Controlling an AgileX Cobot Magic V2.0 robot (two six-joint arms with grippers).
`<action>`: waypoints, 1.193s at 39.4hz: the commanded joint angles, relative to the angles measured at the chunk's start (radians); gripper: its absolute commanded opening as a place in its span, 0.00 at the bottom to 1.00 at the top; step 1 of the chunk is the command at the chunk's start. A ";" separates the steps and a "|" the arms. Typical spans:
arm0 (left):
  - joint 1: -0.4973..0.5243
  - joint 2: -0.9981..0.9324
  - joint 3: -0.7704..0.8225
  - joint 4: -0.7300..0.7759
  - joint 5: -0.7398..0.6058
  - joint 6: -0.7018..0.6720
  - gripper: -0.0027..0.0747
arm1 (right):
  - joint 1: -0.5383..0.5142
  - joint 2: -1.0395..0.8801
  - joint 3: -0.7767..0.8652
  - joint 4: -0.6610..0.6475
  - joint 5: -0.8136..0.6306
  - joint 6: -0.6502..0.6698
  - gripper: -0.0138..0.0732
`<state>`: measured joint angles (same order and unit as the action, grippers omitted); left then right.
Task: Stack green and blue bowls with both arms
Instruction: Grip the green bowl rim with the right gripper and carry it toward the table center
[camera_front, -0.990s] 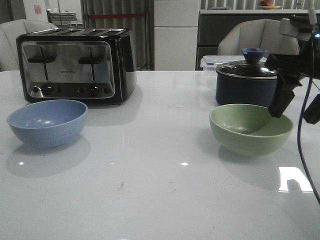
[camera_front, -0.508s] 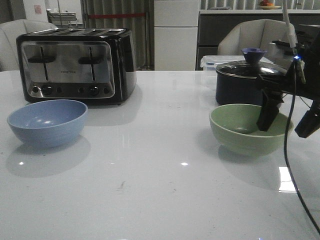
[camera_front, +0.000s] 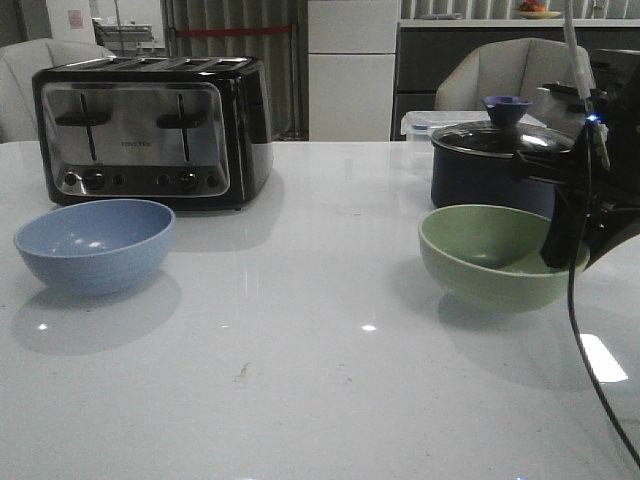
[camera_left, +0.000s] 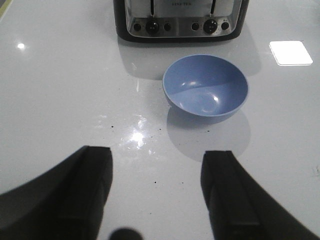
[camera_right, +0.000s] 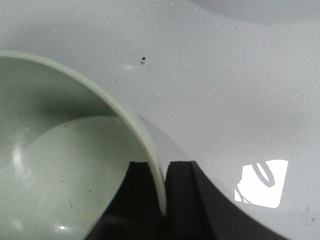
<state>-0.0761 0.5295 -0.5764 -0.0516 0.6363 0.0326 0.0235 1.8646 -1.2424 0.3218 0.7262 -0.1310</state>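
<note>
Table (camera_front: 300, 400); wrist and front views show right end effector (camera_right: 162, 200) pinching green bowl (camera_right: 60, 175) rim.

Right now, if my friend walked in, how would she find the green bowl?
Look for the dark lidded pot on the right side of the white table. The green bowl sits just in front of it, with the right gripper pinching its rim. The other bowl is blue, far left by the toaster.

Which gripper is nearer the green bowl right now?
Right. The right gripper pinches the green bowl at its rim; the left gripper hovers open near the blue bowl.
</note>
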 joint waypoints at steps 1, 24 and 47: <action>-0.003 0.010 -0.028 -0.008 -0.080 -0.006 0.63 | 0.022 -0.107 -0.032 0.018 -0.017 -0.015 0.30; -0.003 0.010 -0.028 -0.008 -0.080 -0.006 0.63 | 0.392 -0.209 -0.032 0.018 -0.036 -0.015 0.30; -0.003 0.010 -0.028 -0.008 -0.078 -0.006 0.63 | 0.449 -0.111 -0.031 0.023 -0.090 -0.014 0.31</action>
<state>-0.0761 0.5295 -0.5764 -0.0523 0.6363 0.0326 0.4723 1.7658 -1.2424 0.3218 0.6840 -0.1335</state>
